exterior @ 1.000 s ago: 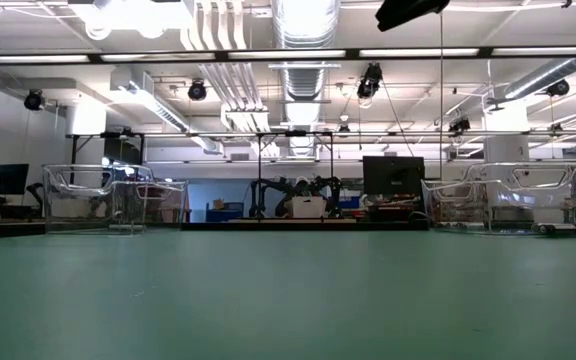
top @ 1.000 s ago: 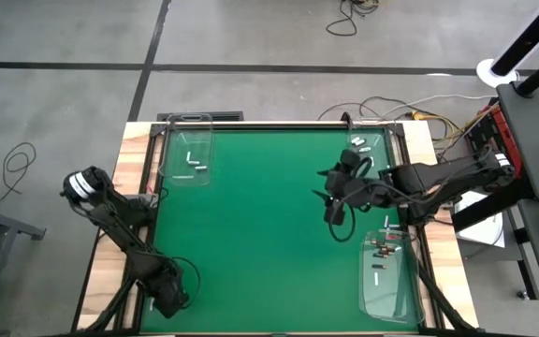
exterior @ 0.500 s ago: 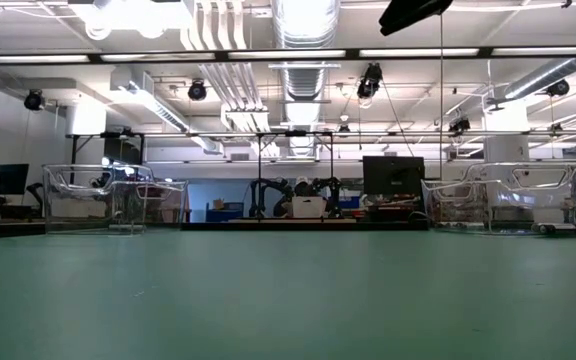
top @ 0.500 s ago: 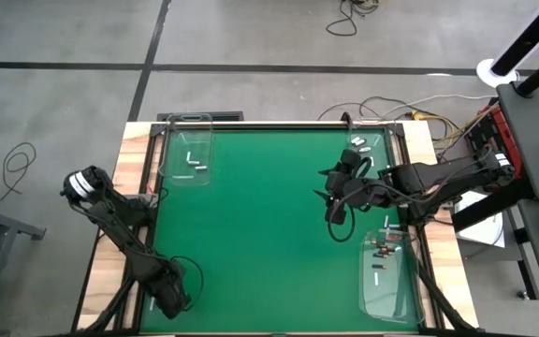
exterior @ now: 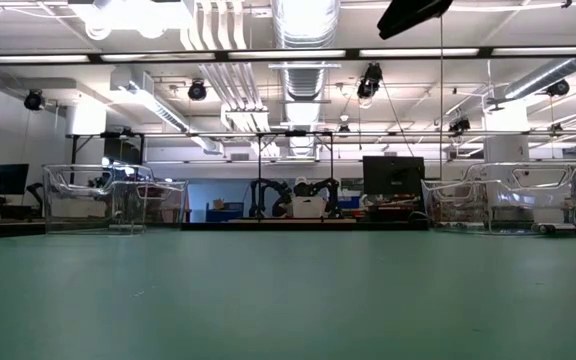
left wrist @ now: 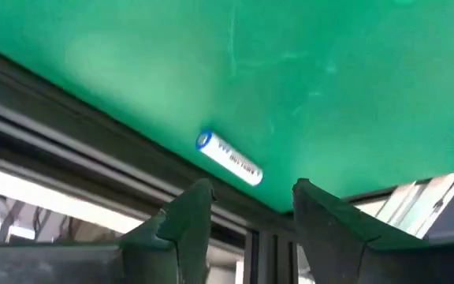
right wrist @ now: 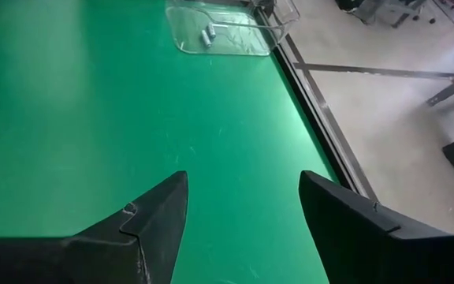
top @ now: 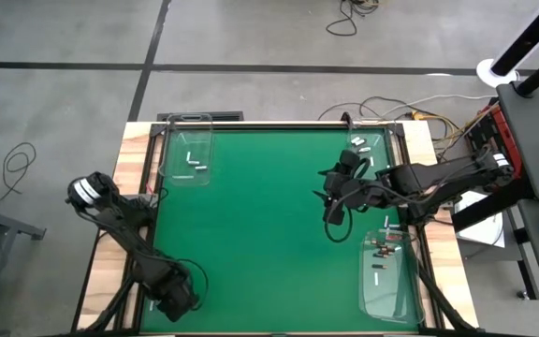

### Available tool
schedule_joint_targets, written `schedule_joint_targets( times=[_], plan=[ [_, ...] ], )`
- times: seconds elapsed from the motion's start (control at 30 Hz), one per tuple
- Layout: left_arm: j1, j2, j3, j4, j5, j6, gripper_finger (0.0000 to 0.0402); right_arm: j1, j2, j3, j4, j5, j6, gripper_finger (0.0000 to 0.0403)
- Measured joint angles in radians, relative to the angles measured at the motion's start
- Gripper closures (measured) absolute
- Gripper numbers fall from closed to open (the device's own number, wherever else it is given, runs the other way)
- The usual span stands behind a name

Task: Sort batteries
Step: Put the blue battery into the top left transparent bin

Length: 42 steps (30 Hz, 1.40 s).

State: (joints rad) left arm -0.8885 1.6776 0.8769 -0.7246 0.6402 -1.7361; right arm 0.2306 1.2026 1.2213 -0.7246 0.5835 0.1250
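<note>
My left arm bends down along the left side of the table, and my left claw [top: 174, 298] sits low at the near left corner of the green mat [top: 260, 234]. My right arm reaches in from the right side, and my right claw [top: 330, 208] hangs over the right half of the mat, above the cloth and not touching it.

The mat lies in a wooden table frame [top: 134, 159] on a grey floor. Seen from table height, the room behind has long ceiling lights and big pipes.

Three clear trays sit on the mat. The tray at the far left [top: 186, 152] has a few whitish batteries [top: 193, 161] in it. A small tray at the far right [top: 364, 145] holds a couple more. The tray at the near right [top: 388, 276] holds several batteries, some dark and some pale.

My left claw is spread open and holds nothing. Just in front of its fingers [left wrist: 186, 217] lies one white battery with a blue end [left wrist: 228, 158], flat on the mat near the edge. My right claw is spread wide too, with only bare green between its fingers [right wrist: 144, 213].
</note>
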Motion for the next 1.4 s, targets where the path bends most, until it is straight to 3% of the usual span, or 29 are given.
schedule_joint_targets(
  times=[0.23,0.63,0.73,0.97,1.1,1.27,1.4],
  plan=[
    [0.001,0.049,-0.028,0.053,0.068,0.002,0.0243,0.0,0.007,-0.006,-0.003,0.0,0.054,0.0161],
    [0.004,0.146,0.003,0.126,0.058,0.041,0.0252,0.0,0.01,-0.013,-0.003,-0.007,0.084,0.0179],
    [0.004,0.166,0.013,0.125,0.059,0.058,0.0278,0.001,0.01,-0.013,-0.003,-0.007,0.085,0.0178],
    [0.001,0.172,0.017,0.126,0.016,0.101,0.0385,0.001,0.01,-0.01,-0.005,-0.007,0.083,0.0179],
    [0.001,0.161,0.016,0.105,0.003,0.133,0.0385,0.001,0.005,0.013,-0.004,-0.007,0.05,0.0177],
    [-0.003,0.103,0.036,0.036,-0.1,0.142,0.039,0.001,-0.002,0.057,-0.035,-0.007,0.035,0.0181],
    [0.011,0.04,0.099,-0.085,-0.315,0.175,0.0392,0.006,-0.004,0.094,-0.081,-0.006,0.054,0.0183]
  ],
)
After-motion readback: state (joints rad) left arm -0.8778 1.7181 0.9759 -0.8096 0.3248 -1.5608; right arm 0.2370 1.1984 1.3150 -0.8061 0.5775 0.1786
